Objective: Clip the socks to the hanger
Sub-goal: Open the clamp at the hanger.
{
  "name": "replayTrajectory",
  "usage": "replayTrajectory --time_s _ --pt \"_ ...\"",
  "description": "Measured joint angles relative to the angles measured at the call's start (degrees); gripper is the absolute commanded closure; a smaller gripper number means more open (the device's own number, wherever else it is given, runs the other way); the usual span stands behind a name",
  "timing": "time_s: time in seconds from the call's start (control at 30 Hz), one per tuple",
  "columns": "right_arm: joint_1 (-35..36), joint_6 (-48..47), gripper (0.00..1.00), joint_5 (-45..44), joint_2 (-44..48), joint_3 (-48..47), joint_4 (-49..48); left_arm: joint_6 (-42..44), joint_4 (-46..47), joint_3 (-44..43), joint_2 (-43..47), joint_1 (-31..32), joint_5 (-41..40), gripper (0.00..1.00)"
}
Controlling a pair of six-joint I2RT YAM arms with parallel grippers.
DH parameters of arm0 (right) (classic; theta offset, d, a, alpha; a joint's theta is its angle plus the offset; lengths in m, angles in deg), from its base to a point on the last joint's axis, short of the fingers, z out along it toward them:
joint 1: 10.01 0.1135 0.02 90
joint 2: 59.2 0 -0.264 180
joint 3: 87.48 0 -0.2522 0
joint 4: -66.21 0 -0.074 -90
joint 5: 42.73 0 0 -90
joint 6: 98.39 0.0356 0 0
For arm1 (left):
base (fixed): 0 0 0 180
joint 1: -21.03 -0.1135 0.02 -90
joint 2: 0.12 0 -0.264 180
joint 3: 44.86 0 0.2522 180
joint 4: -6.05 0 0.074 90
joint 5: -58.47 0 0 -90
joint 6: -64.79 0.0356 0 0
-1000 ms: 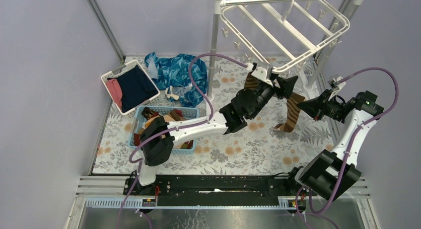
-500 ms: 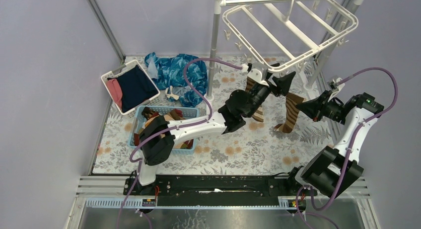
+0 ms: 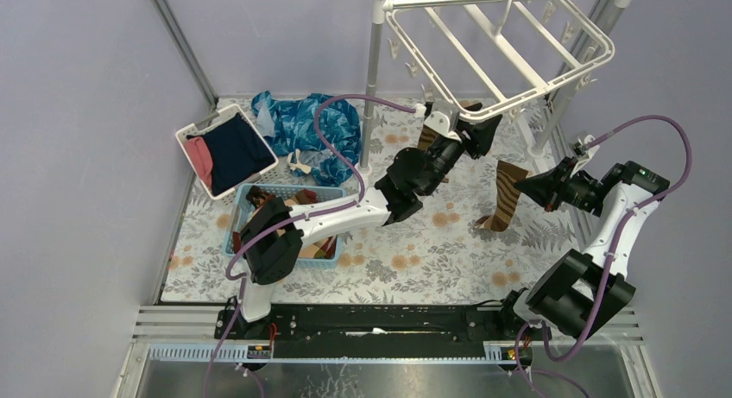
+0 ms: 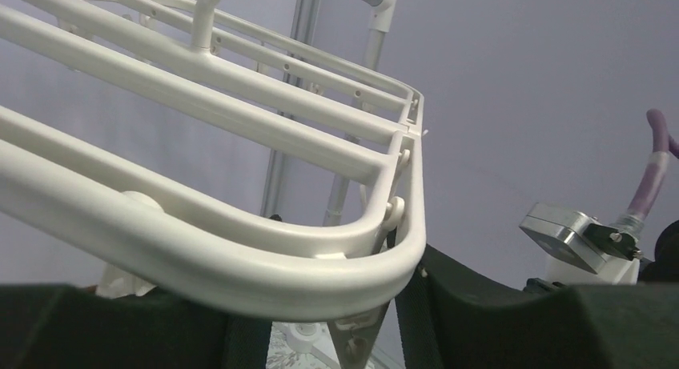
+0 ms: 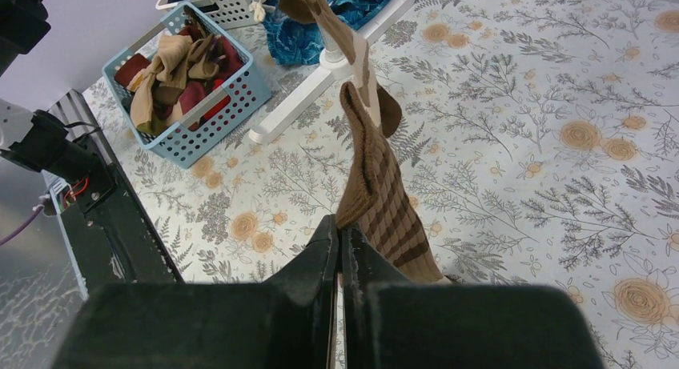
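The striped sock [image 5: 383, 213] is hanging below the hanger's [image 4: 240, 269] near edge. To clip it well, the left arm should be squeezing one clip [image 4: 352, 337] squarely while the right arm is feeding the cuff into it. The left end effector [image 3: 473, 132] is sitting under the hanger's near corner, jaws apart around that clip, contact unclear. The right end effector [image 5: 339, 245] is pinching the sock, fingers together.

Smooth white plastic with a soft gloss on the hanger [image 4: 240, 269]. Ribbed knitted cloth, matt, on the striped sock [image 5: 384, 201]. Blue perforated plastic, a little shiny, for the basket [image 5: 220, 117]. Matt flower-printed covering over the worktop [image 5: 520, 185]. Matt black finish on the right tool [image 5: 338, 229].
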Motion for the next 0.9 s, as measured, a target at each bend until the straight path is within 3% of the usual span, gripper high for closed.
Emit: replayTrajectory --time_s 0.2,0.37,0.6,0.73,0.9 --pt "0.11 -0.68 1.00 -0.02 0.00 0.00 0.20 -1.51 -0.11 0.00 0.00 0.00 1.14 0.63" --pt "2.32 -0.72 1.00 -0.07 0.00 -0.07 0.26 -4.57 -1.18 0.33 0.44 -0.04 1.73 0.65" --pt "5.62 -0.68 1.00 -0.22 0.02 -2.54 0.35 -10.82 -4.44 0.66 3.08 -0.61 3.02 0.38" --pt "5.84 -0.24 1.00 -0.22 0.52 -2.97 -0.15 -13.05 -4.83 2.23 5.66 -0.85 3.54 0.33" --pt "5.88 0.04 1.00 -0.20 0.76 -2.97 -0.31 -14.47 -4.81 5.25 8.50 -1.14 3.67 0.34"
